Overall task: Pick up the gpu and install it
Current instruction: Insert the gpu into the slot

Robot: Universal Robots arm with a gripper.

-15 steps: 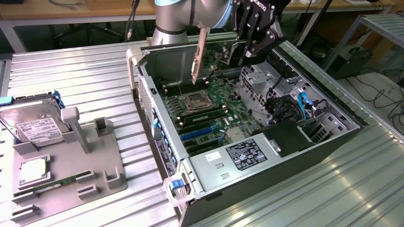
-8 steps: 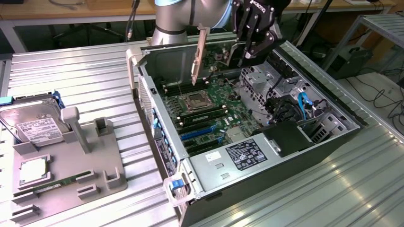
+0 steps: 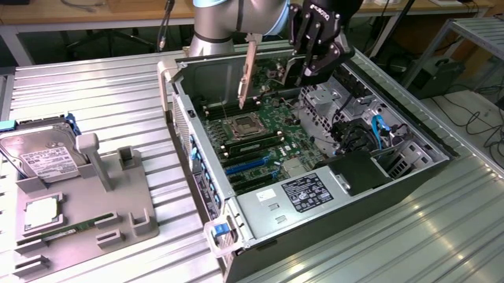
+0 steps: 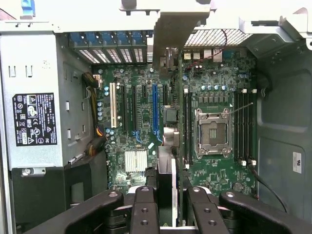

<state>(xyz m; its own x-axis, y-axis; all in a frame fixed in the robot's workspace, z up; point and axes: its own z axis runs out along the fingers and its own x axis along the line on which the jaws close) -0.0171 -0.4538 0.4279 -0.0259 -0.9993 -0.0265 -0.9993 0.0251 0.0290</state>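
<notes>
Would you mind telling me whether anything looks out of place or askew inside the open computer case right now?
Nothing looks damaged or spilled. The gpu hangs edge-on in the gripper above the motherboard, not yet seated in a slot. The processor socket sits bare, which looks like part of the setup.

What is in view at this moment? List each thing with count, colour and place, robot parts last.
gpu: one, black card with silver bracket, held edge-on above the motherboard, clamped between the gripper's fingers.
computer case: one, black and grey, open, lying on the metal table.
motherboard: one, green, inside the case, CPU socket empty.
expansion slots: several, blue, black and white, on the motherboard.
power supply: one, grey with a black label, at the case's near end.
hard drive: one, silver with white label, on the grey parts holder at the exterior view's left.
memory stick: one, green, on the same holder.
table: one, ribbed metal.
gripper: one, black, above the case, shut on the gpu.
</notes>
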